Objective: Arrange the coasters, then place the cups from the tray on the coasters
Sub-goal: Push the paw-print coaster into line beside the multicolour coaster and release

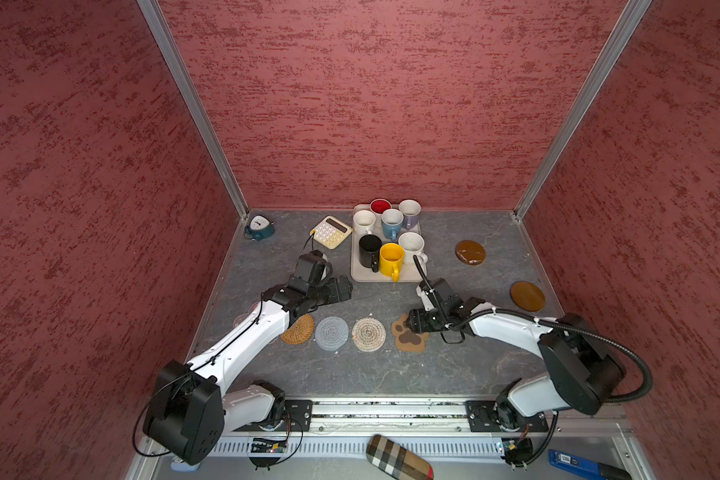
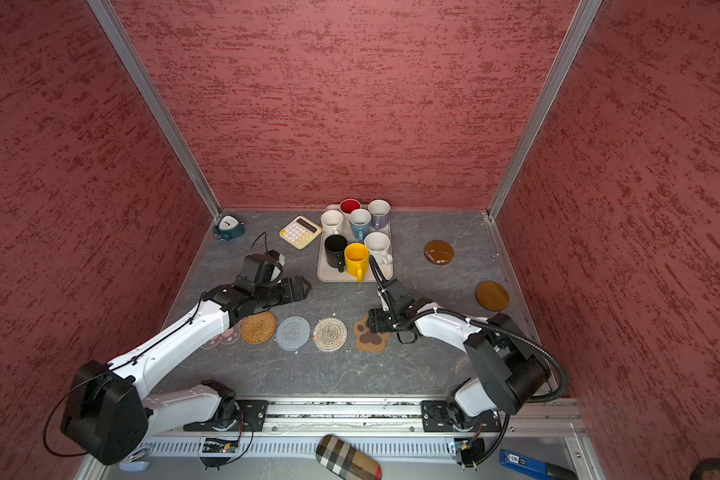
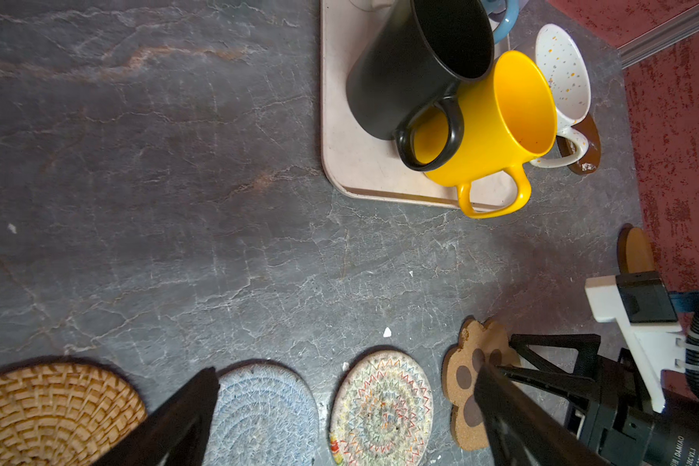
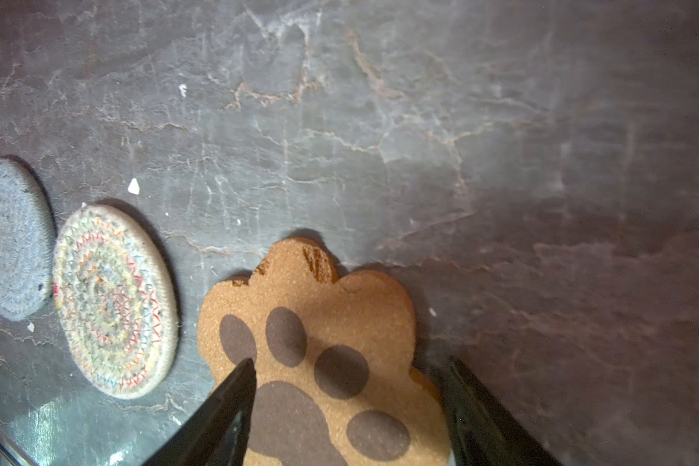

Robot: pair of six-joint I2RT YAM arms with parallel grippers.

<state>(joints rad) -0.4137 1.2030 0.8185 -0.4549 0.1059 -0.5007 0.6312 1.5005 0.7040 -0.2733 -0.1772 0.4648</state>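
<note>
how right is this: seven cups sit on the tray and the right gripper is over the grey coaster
Wrong coaster: the right wrist view shows the right gripper over the paw-print coaster, not the grey coaster. Seven cups sit on the tray.

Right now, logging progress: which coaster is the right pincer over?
The brown paw-print coaster, the only paw-shaped one, at the row's right end; the right pincer is over it, jaws apart.

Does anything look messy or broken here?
Yes. The paw coaster has dark scuffed nicks along its toe edge. The far disc and near disc lie off to the right, away from the coaster row.
</note>
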